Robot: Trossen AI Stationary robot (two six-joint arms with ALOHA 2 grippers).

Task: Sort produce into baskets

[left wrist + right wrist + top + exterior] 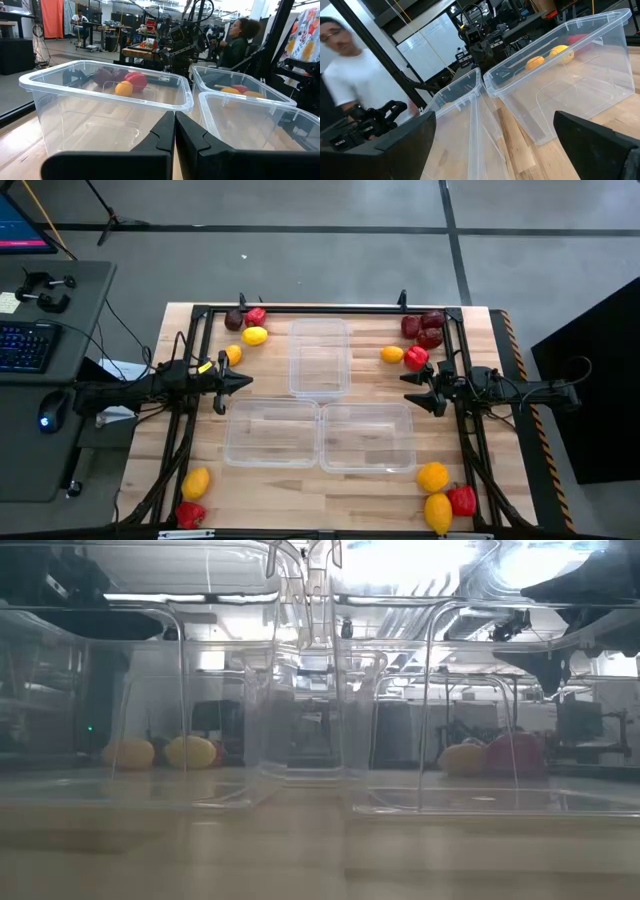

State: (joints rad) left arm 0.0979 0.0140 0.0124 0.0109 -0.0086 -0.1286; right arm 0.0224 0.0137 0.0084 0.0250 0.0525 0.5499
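Opening of the sorting task, seen from above: three clear baskets sit empty at the middle of the counter (200, 430), one upright basket (320, 358) farther back and two side by side nearer the front, the left front basket (271, 433) touching the right front basket (367, 437). All produce lies outside them in four corner clusters: a maroon fruit (234, 320), a red pepper (256, 315) and a lemon (255, 335) at the back left; maroon fruits (431, 320) and a red pepper (416, 357) with an orange (392, 355) at the back right; further pieces at both front corners. The left claw (237, 383) hovers with its fingers pressed together, holding nothing; the right claw (418, 390) hovers with its fingers spread wide, also empty. The right claw, already spread and just beside the red pepper and orange, seems best placed to begin. A sound first pick would descend squarely over one piece standing apart from its neighbours, closing across its widest part so the round fruit does not roll, then release low inside a basket kept for that kind.
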